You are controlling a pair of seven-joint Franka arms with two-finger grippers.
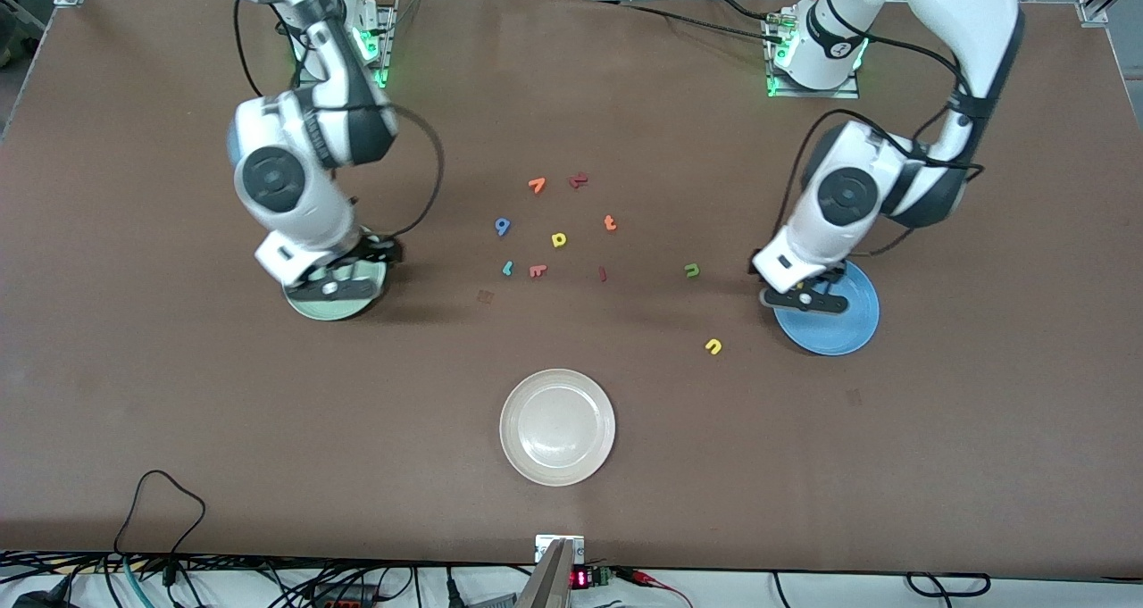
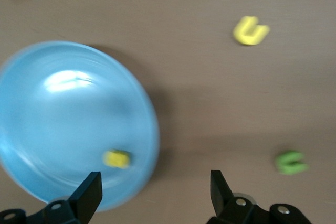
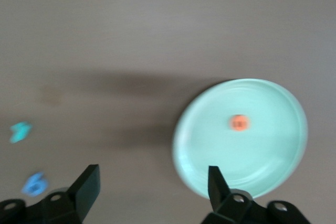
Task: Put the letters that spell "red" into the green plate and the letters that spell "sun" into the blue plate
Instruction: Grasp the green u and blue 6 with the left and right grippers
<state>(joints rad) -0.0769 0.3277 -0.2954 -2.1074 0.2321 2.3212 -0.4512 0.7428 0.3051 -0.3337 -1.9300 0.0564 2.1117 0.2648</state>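
The brown worktop (image 1: 179, 429) carries three round plates. The off-white plate (image 1: 557, 427) lies nearest the front camera, midway along the worktop's edge there. The green plate (image 3: 262, 145) sits toward the right arm's end, with a small orange letter (image 3: 238, 123) lying in it, probably the "e", though it shows only as a blur. The blue plate (image 2: 58, 124) sits toward the left arm's end, and a small yellow letter (image 2: 116, 158) lies in it near its rim.

The right gripper (image 3: 149, 179) hangs over the green plate's edge with its fingers spread wide and nothing between them. The left gripper (image 2: 155, 184) hangs over the blue plate's rim, also spread wide and empty.

Loose letters lie in the middle of the worktop between the two arms. The green "n" (image 1: 691, 270) and the yellow "u" (image 1: 713, 346) lie on the worktop near the blue plate, the "u" nearer the front camera. The blue "9" (image 1: 503, 225) and the thin teal "r" (image 1: 507, 268) lie in the middle cluster toward the green plate, with a yellow letter (image 1: 559, 239), orange letters (image 1: 537, 184) and reddish letters (image 1: 579, 180) around them
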